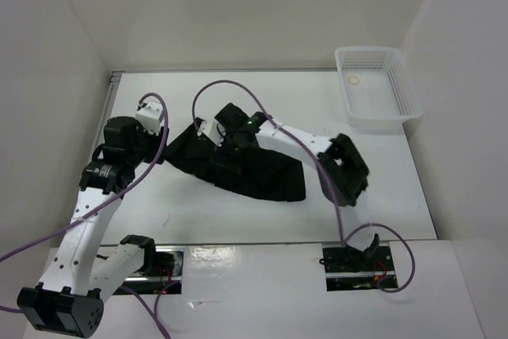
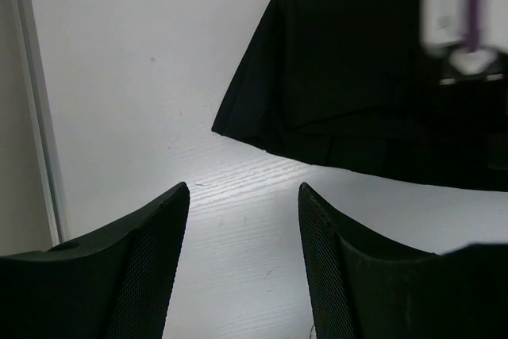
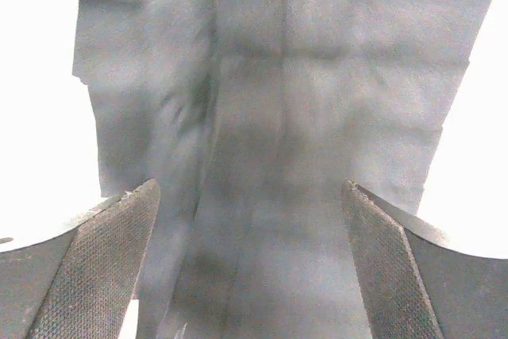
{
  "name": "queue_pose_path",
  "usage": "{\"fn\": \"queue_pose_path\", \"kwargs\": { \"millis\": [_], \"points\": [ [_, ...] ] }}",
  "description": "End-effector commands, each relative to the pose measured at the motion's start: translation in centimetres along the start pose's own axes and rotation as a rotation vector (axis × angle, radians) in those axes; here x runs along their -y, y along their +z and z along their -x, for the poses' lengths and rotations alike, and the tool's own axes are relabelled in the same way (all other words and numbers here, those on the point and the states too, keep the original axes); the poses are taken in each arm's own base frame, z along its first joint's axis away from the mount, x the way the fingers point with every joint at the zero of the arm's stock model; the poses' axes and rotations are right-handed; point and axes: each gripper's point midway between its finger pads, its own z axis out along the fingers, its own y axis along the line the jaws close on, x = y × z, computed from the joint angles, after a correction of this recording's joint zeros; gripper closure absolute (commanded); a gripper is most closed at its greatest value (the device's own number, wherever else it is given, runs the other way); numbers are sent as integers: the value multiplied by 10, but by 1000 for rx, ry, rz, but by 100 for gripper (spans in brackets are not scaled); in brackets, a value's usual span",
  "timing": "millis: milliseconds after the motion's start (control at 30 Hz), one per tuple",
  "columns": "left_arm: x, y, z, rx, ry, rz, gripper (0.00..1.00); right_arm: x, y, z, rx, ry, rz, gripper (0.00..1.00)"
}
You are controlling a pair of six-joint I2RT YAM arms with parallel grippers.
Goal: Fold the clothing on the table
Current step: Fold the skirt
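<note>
No writing, brand, number or sign is legible in any view. There is a small pale ring on the floor of the white mesh basket, and small white print on the left arm's black motor, too small to read. The black pleated skirt, well left of the basket, shows plain fabric.

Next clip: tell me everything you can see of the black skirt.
The black skirt is soft, pleated fabric. It lies flat near the middle of the white table, one layer folded over another, its long side slanting. The right hand hangs open directly over it; whether it touches is unclear. The left hand, also open, is over bare table beside one corner of the skirt.
</note>
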Motion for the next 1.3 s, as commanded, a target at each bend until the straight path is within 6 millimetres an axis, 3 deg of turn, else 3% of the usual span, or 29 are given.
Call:
{"fn": "queue_pose_path", "kwargs": {
  "millis": [0,67,133,167,200,300,467,533,700,867,1000,1033,1100,1133,1167,1267],
  "points": [
    [9,15,-4,-27,12,-51,35,-6,-109,34,229,-38,-38,0],
    [19,33,-8,-91,42,-85,35,8,-130,24,275,-24,-87,0],
    [25,56,-22,-186,82,-84,43,13,-154,2,295,-7,-123,0],
    [29,63,-15,-181,111,-90,47,25,-173,-5,332,20,-160,0],
    [29,78,-23,-226,126,-90,51,27,-171,-18,321,50,-165,0],
    [35,103,-15,-220,182,-118,55,26,-174,-44,308,108,-168,0],
    [40,168,-4,-227,199,-145,55,13,-164,-74,262,165,-158,0],
    [37,181,11,-196,185,-155,55,13,-167,-76,276,169,-162,0],
    [46,220,7,-199,134,-193,55,8,-164,-82,273,185,-142,0],
    [59,244,-14,-251,62,-229,67,9,-162,-84,276,200,-138,0],
    [69,253,-28,-280,37,-270,67,7,-160,-84,281,198,-127,0],
    [70,255,-33,-292,36,-272,65,5,-160,-83,286,196,-117,0],
    [63,258,-19,-257,62,-264,54,8,-157,-86,276,206,-117,0],
    [63,257,-17,-255,92,-279,39,8,-157,-86,276,206,-118,0],
    [63,255,-17,-259,111,-293,34,6,-157,-85,280,205,-109,0],
    [53,245,9,-208,196,-297,24,5,-157,-84,284,203,-101,0]
  ]
}}
